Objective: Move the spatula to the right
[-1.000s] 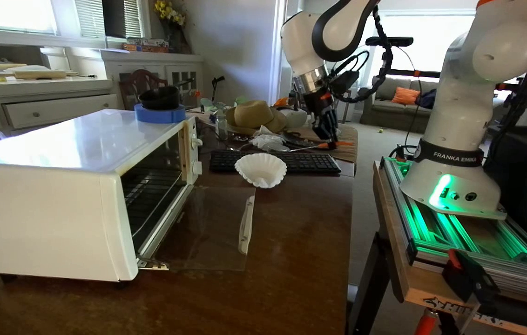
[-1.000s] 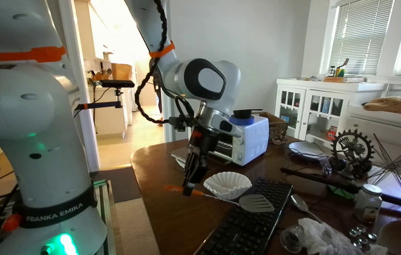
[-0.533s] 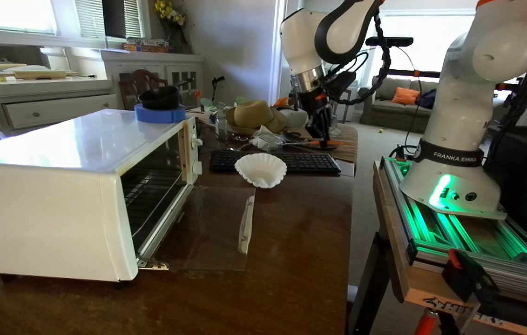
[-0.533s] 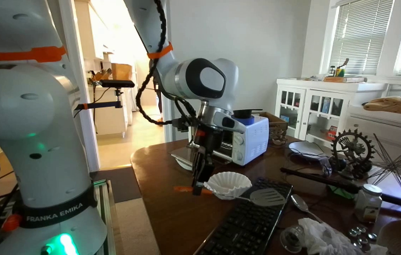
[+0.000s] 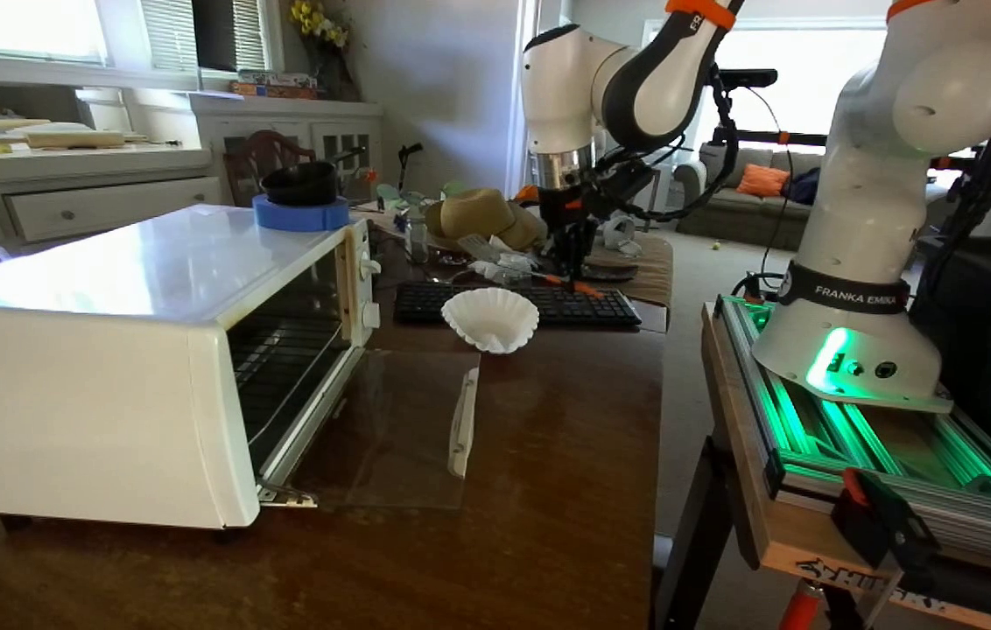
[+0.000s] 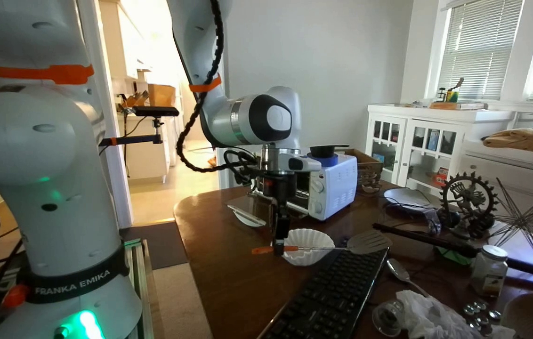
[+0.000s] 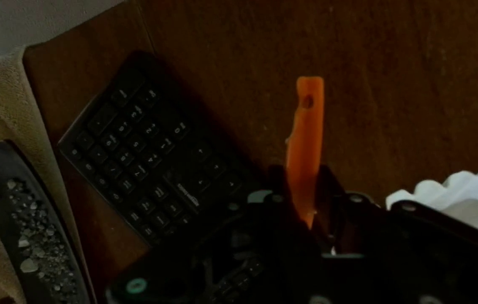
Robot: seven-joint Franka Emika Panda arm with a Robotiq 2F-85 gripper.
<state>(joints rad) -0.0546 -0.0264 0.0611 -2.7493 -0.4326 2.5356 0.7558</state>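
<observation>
While the gripper (image 6: pixel 278 247) pinches the spatula (image 6: pixel 323 248) by its handle (image 7: pixel 307 143), the blade (image 6: pixel 369 242) points away from the robot's base (image 5: pixel 854 337)

Because the gripper is pressed together on the orange handle, the spatula lies across it. The handle's short end points toward the robot's base; the slotted blade is on the opposite side and, in an exterior view, hides part of the keyboard (image 6: pixel 332 292). On this long axis the coming move depends. If "right" means the robot's own right, the spatula should travel sideways, nearly square to its length, and the blade would probably pass toward the spoon (image 6: pixel 397 269) and the crumpled plastic (image 6: pixel 436 316). The task does not say whose right it is.

From end to end, the spatula is visible in an exterior view, with its middle in front of the white bowl (image 6: pixel 311 237). The wrist view shows only the handle, but makes clear what lies at each side: the keyboard on one, the white bowl on the other. I believe the spatula is above the worktop (image 7: pixel 391 84), not resting on it; its tilt I am not able to judge. As the blade is far from the grip, it may turn when the gripper moves.
</observation>
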